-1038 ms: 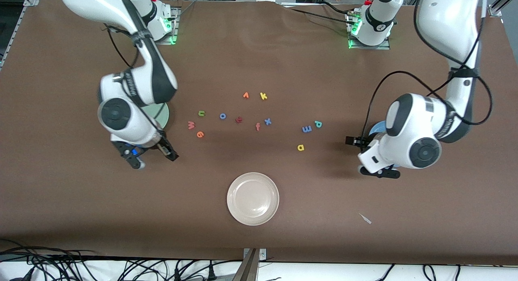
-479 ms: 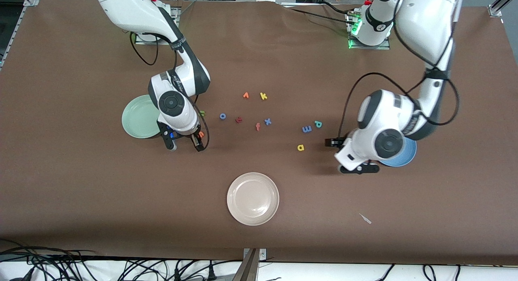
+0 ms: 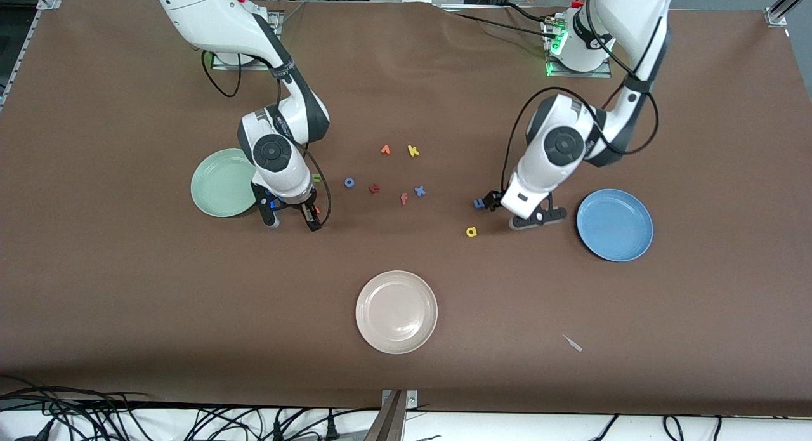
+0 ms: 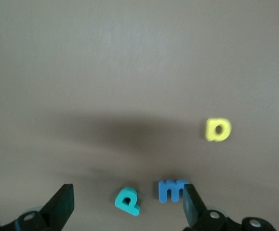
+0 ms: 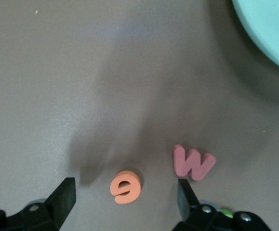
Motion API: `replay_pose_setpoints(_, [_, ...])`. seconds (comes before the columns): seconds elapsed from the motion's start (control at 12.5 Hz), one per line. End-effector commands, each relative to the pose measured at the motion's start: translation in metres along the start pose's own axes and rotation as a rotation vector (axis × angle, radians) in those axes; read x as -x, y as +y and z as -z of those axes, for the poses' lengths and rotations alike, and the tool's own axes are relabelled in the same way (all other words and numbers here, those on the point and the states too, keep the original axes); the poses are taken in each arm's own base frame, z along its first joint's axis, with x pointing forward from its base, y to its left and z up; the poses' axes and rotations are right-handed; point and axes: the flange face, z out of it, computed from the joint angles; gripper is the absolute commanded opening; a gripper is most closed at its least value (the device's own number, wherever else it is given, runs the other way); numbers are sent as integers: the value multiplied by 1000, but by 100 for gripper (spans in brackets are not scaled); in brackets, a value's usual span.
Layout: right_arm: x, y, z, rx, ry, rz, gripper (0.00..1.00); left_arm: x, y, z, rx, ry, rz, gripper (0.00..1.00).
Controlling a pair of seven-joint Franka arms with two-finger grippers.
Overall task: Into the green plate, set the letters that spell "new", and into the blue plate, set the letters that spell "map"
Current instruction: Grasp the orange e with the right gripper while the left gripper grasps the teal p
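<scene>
Brown covering spreads over the whole bench. On it, the green plate lies toward the right arm's end, the blue plate toward the left arm's end, and a beige plate sits nearest the front camera, between them. Both coloured plates hold nothing.

The right end effector hangs low beside the green plate, fingers spread; its wrist view shows the orange e between the fingertips and the salmon-red w near one of them. In the front view the w is hidden by the arm, and the e and the green n peek out only partly at its edge.

The left end effector is low between the blue plate and the yellow a, fingers wide apart. Its wrist view shows the teal p between the fingertips and the blue m just beside one finger; from the front the p is covered and the m is only partly seen.

Loose in the middle lie a blue o, a dark red letter, a salmon f, a blue x, a yellow k and an orange letter too small to read.

Half a second ago the left arm covered part of the blue plate; now the plate shows whole, and the arm has moved in over the m and p. The right arm has barely shifted.
</scene>
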Motion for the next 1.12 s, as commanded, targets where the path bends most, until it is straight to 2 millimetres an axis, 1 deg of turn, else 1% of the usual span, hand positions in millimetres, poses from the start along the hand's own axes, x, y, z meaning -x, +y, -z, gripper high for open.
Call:
replay_pose_setpoints(0.0, [6, 5, 1, -18, 2, -10, 77, 11, -14, -15, -11, -6, 107, 100])
replay_pose_setpoints(0.08, [5, 6, -3, -14, 4, -11, 71, 19, -16, -24, -25, -17, 130, 100])
replay_pose_setpoints(0.16, [5, 5, -3, -15, 4, -11, 67, 21, -16, -23, -23, -17, 144, 100])
replay_pose_setpoints(0.24, [5, 5, -3, -15, 3, -15, 62, 20, -16, -25, -24, -18, 157, 100])
replay_pose_setpoints(0.32, [4, 5, -3, -15, 2, -16, 53, 20, -15, -31, -30, -23, 176, 98])
replay_pose_setpoints(0.4, [4, 5, -3, -15, 1, -17, 49, 22, -13, -37, -36, -28, 190, 94])
replay_pose_setpoints(0.48, [5, 4, -4, -15, 1, -16, 42, 28, -6, -41, -40, -32, 183, 90])
replay_pose_setpoints(0.56, [5, 4, -4, -15, 1, -14, 35, 31, -3, -43, -43, -34, 182, 87])
replay_pose_setpoints(0.72, [4, 1, -1, -23, 3, 10, 16, 41, 4, -48, -51, -41, 169, 80])
replay_pose_setpoints(0.8, [1, -5, 10, -42, 5, 29, 12, 42, 6, -51, -55, -43, 180, 76])
replay_pose_setpoints(0.88, [0, -11, 25, -65, 3, 46, 11, 42, 6, -54, -59, -45, 180, 70])
replay_pose_setpoints(0.96, [-1, -13, 39, -80, 2, 50, 10, 43, 5, -57, -63, -47, 177, 60])
replay_pose_setpoints(1.04, [-8, -12, 53, -68, 7, 69, 10, 42, 4, -57, -64, -49, 170, 52])
